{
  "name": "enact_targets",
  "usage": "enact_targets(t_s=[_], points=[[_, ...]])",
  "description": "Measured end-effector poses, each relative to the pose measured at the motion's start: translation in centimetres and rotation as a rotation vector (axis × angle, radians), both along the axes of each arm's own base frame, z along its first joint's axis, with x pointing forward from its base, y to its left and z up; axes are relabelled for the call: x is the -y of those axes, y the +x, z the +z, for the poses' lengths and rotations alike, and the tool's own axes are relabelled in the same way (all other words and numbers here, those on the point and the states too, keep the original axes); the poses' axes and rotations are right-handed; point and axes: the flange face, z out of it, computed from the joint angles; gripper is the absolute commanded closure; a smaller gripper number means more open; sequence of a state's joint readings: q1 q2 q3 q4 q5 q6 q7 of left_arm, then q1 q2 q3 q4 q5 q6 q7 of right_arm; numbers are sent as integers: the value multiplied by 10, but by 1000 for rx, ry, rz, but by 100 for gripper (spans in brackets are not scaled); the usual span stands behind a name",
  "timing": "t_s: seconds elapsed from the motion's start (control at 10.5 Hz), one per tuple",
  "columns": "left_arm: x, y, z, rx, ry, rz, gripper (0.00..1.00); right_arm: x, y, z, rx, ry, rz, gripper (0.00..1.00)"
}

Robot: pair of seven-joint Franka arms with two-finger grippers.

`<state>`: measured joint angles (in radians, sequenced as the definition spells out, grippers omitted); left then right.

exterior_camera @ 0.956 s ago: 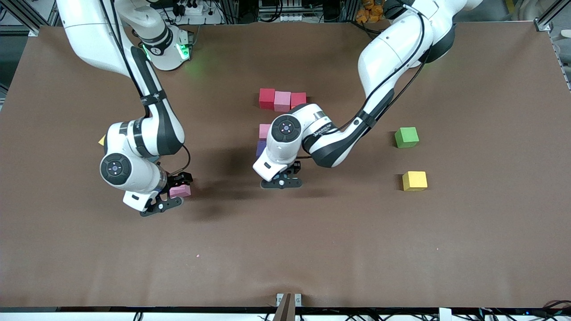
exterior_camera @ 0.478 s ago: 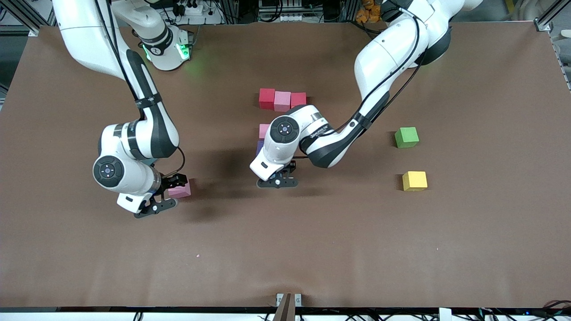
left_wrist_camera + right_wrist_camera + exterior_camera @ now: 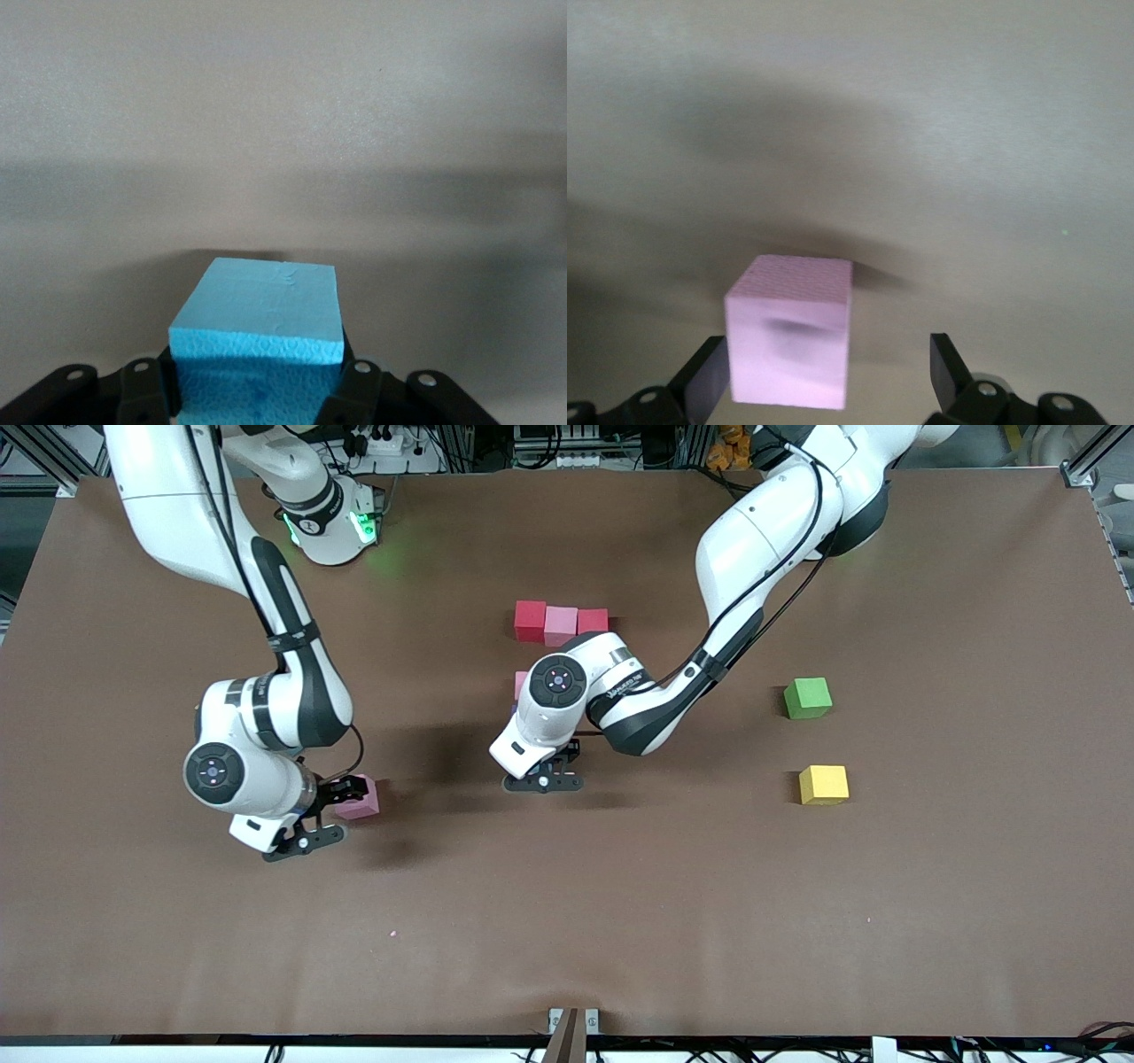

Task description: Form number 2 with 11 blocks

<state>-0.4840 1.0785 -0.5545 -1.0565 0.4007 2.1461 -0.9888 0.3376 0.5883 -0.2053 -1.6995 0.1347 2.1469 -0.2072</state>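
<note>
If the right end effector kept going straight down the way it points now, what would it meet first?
Probably the pink block, which stands below the open fingers of the right end effector, nearer one finger. Below it there is only bare table. How much height remains is unclear.

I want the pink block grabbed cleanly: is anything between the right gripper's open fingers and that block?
Nothing visible does. The right gripper is open, and the pink block sits on the table below its fingers, nearer one finger than the other.

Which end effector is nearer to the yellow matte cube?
Left. The left end effector, shut on a light blue matte cube, is mid-table; the yellow matte cube sits toward the left arm's end. The right end effector is open above a pink matte cube.
</note>
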Motion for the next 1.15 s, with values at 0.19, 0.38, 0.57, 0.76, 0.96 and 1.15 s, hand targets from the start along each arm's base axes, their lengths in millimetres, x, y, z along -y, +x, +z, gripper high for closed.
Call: enact_targets(t_s=[0.19, 0.38, 0.57, 0.76, 0.96, 1.15], points=[[1, 1, -2, 6, -10, -1, 95, 1, 5, 5, 24, 4, -5, 0], [3, -2, -7, 4, -14, -6, 95, -10, 10, 13, 45, 9, -5, 0], [5, -4, -12, 2, -9, -10, 93, -15, 11, 16, 51, 11, -13, 0], [4, -4, -14, 1, -5, -8, 92, -15, 10, 15, 40, 9, -19, 0], [2, -3, -16, -3, -5, -4, 90, -12, 9, 15, 28, 7, -23, 0], [2, -3, -18, -7, -6, -2, 90, -13, 9, 15, 28, 7, -22, 0]])
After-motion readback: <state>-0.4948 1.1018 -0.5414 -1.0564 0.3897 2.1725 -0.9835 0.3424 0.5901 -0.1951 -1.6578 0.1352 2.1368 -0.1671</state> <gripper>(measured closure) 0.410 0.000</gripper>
